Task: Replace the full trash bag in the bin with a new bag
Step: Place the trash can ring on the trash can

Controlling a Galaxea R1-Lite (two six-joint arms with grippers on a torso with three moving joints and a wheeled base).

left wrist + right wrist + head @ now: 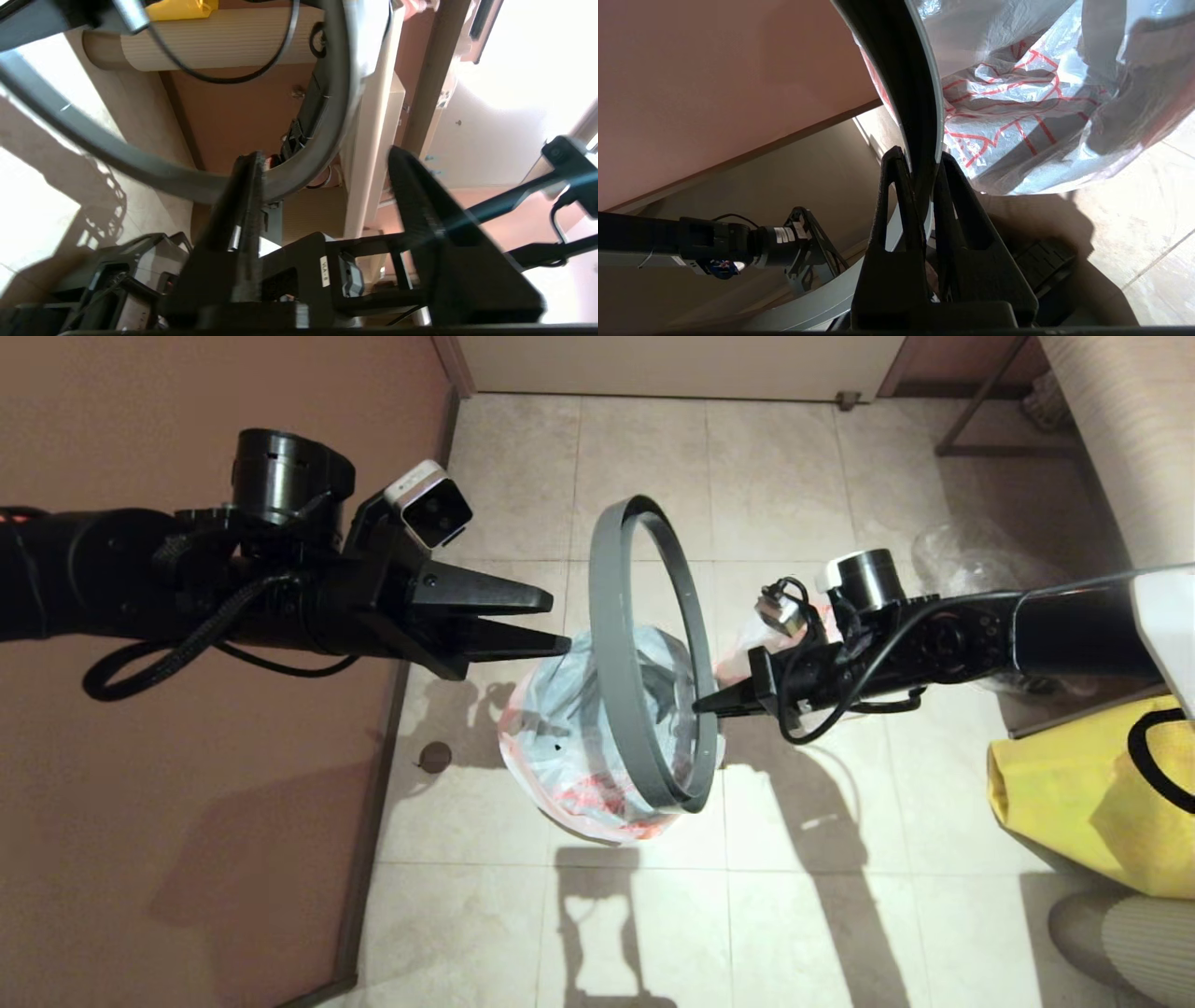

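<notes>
grey ring (644,653) held mid-air by right gripper (920,161), clamped on its rim.
left gripper (555,621) parted, beside ring; open, empty-looking trash bag (579,747) over bin below: soft, slippery, prob. light; grab at rim.

Pale beige floor tiles (794,485) with thin grout lines cover the room, lit by strong light that throws hard, dark shadows across them. A reddish-brown wall (187,803) runs down the left side of the head view, with a darker skirting strip at its foot. At the far end a cream panel (672,364) meets the floor. On the right stand a ribbed beige upholstered piece (1120,429), a thin metal frame (980,420) and a yellow bag (1083,803).
</notes>
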